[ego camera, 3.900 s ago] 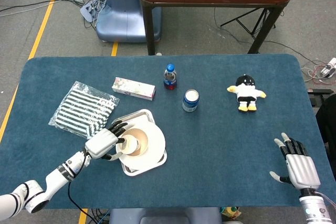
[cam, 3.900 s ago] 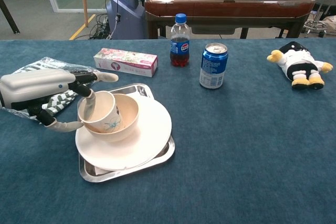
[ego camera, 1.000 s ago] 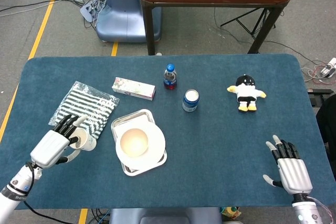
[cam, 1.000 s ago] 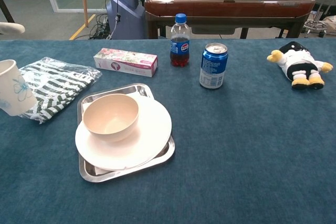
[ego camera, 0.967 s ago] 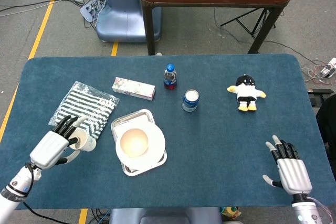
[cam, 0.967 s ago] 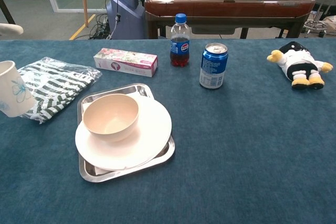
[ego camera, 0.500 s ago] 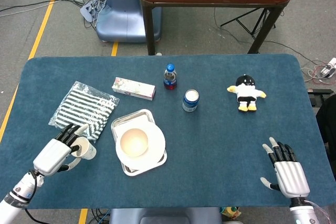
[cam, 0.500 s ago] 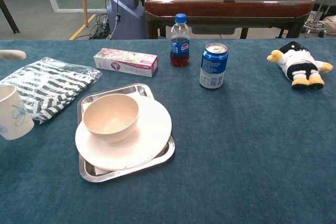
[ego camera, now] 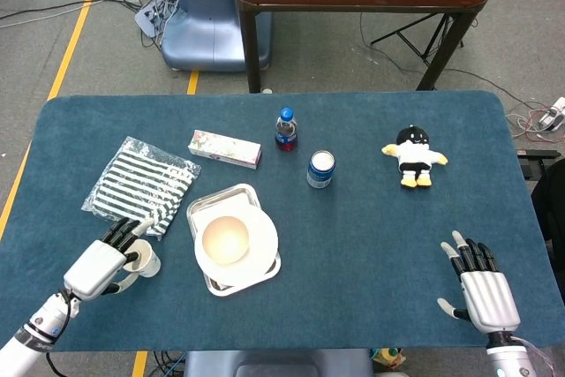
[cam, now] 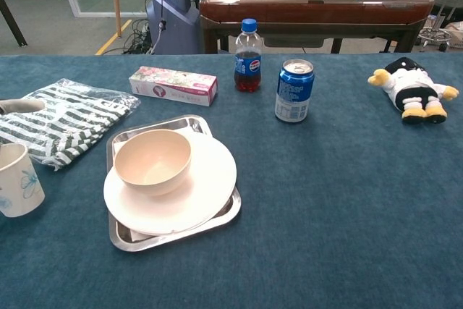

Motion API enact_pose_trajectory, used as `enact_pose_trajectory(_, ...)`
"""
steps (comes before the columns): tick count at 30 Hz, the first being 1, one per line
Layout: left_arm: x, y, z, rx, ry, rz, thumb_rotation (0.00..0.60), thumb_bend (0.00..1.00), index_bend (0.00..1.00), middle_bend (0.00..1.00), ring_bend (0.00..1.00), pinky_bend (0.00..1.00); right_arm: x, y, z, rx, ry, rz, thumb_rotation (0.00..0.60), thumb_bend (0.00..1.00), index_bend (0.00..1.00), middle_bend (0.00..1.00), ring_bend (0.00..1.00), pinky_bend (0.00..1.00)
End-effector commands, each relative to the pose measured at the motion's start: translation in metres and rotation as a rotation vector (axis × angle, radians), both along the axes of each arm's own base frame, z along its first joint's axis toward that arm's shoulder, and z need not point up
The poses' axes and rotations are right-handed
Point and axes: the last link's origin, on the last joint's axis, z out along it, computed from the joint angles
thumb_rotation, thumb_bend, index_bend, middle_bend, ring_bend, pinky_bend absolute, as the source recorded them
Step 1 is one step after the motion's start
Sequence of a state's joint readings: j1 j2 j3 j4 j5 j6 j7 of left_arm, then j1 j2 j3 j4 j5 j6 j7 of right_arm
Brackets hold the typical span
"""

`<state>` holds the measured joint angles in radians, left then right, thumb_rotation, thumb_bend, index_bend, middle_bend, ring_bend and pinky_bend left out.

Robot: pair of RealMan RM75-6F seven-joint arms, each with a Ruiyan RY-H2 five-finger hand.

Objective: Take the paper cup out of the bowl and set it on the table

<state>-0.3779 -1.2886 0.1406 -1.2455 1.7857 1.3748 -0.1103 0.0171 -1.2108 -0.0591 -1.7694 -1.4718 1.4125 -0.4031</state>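
The white paper cup (ego camera: 146, 261) (cam: 18, 189) stands upright, its base at the blue cloth, left of the tray and just in front of the striped bag. My left hand (ego camera: 99, 267) grips it from the left. In the chest view only one fingertip (cam: 17, 106) of that hand shows, above the cup at the left edge. The beige bowl (ego camera: 226, 239) (cam: 152, 160) is empty and sits on a white plate (cam: 210, 189) in a metal tray (cam: 224, 217). Near the table's front right corner my right hand (ego camera: 484, 293) is spread and holds nothing.
A striped bag (ego camera: 141, 184) (cam: 61, 121) lies behind the cup. Further back are a flowered box (ego camera: 224, 148) (cam: 172, 85), a cola bottle (ego camera: 285, 129) (cam: 247, 56) and a blue can (ego camera: 320, 169) (cam: 294, 90). A plush toy (ego camera: 413, 155) (cam: 410, 88) lies at the right.
My left hand lifted the cup out of the bowl and carried it left. Over the last second it came down and nearer the front edge. The right hand shifted slightly.
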Motion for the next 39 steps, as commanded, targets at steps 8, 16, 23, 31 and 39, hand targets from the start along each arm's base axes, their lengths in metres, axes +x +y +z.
enact_pose_trajectory(8,-0.004,-0.004,-0.007,-0.012,-0.002,0.006,0.600,0.32,0.57,0.00,0.00,0.00,0.000,0.000,0.000,-0.002,0.001,0.000,0.600,0.22,0.00,0.00,0.00,0.00)
enact_pose_trajectory(16,-0.007,-0.007,-0.008,-0.020,-0.001,0.019,0.600,0.32,0.54,0.00,0.00,0.00,0.000,0.000,0.000,-0.001,0.001,0.001,0.600,0.22,0.00,0.00,0.00,0.00)
enact_pose_trajectory(23,-0.010,-0.012,-0.009,-0.039,0.012,0.026,0.600,0.32,0.47,0.00,0.00,0.00,0.000,0.000,0.000,-0.002,0.001,0.003,0.600,0.22,0.00,0.00,0.00,0.00)
enact_pose_trajectory(31,-0.006,-0.015,0.007,-0.027,-0.027,0.035,0.600,0.32,0.23,0.00,0.00,0.00,0.000,0.000,0.002,-0.008,0.000,0.007,0.600,0.22,0.00,0.00,0.00,0.00)
enact_pose_trajectory(39,-0.003,-0.026,0.028,0.013,-0.021,0.042,0.600,0.32,0.20,0.00,0.00,0.00,0.000,0.001,0.003,-0.010,0.000,0.009,0.600,0.22,0.00,0.00,0.00,0.00)
